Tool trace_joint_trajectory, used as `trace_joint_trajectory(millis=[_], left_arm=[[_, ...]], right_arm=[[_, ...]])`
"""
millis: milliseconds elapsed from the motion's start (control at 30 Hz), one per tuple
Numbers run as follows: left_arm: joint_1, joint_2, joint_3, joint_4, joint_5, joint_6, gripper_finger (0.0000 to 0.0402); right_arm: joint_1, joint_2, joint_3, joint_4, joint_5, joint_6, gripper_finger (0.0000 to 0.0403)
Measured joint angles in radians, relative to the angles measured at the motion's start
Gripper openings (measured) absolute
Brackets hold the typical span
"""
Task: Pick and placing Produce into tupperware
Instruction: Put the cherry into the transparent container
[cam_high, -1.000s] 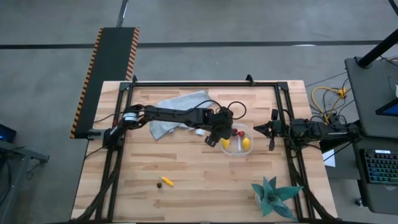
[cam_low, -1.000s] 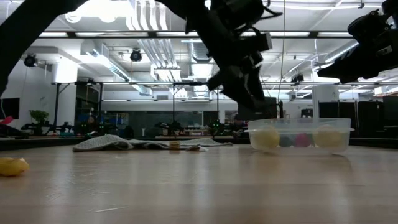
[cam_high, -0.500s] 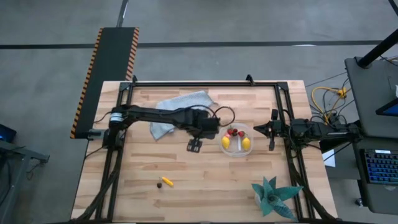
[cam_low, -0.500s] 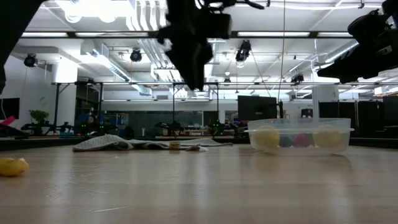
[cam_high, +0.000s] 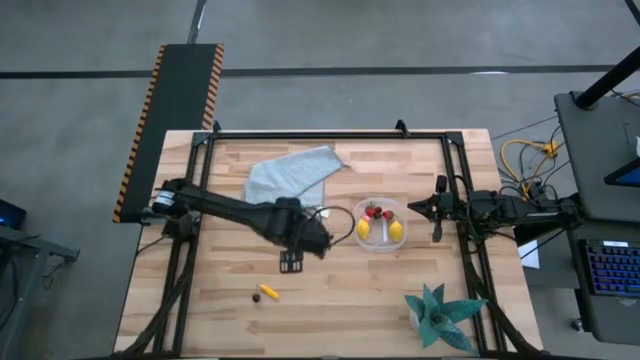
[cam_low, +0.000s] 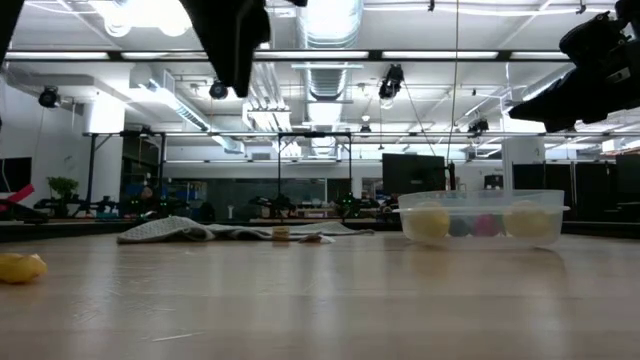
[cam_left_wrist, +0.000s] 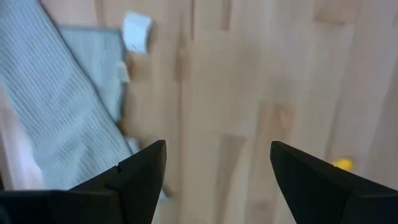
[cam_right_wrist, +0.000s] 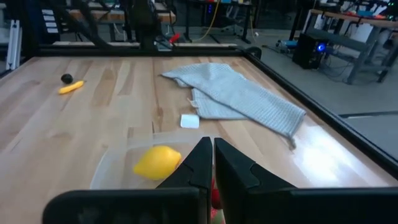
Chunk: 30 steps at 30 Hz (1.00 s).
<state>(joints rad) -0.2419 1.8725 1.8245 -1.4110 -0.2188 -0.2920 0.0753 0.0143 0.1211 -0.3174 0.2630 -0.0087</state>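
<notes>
Your tupperware (cam_high: 381, 224) sat right of the table's (cam_high: 330, 310) centre holding two lemons (cam_high: 396, 230) and strawberries (cam_high: 375, 212), while an orange-yellow stick (cam_high: 269, 292) and a dark round bit (cam_high: 255, 296) lay close together near the front edge; so small, they could easily have rolled or been nudged off if you came down off-centre. Your left gripper (cam_high: 291, 262) hung empty between them with its jaws spread, reaching diagonally over the table, and your right gripper (cam_high: 436, 211) waited clenched just beside the tupperware.
</notes>
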Motion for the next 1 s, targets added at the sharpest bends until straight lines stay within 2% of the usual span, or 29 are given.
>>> trace_joint_trajectory(millis=[367,567,800,900,1000], left_arm=[[-0.174,0.021,-0.002,-0.004,0.000,-0.283,0.0271],[-0.260,0.021,-0.002,-0.013,0.025,-0.488,0.0271],[-0.342,0.038,-0.088,-0.007,0.029,-0.478,0.0271],[-0.363,0.044,-0.139,0.008,0.087,-0.519,0.0271],[-0.364,0.045,-0.175,0.020,0.149,-0.667,0.0271]], right_arm=[[0.000,0.000,0.000,0.008,-0.005,0.009,0.0009],[0.000,0.000,0.000,0.007,-0.008,0.023,0.0009],[0.000,0.000,0.000,0.000,-0.009,0.028,0.0009],[0.000,0.000,0.000,-0.003,-0.012,0.028,0.0009],[0.000,0.001,0.000,-0.012,-0.013,0.028,0.0009]])
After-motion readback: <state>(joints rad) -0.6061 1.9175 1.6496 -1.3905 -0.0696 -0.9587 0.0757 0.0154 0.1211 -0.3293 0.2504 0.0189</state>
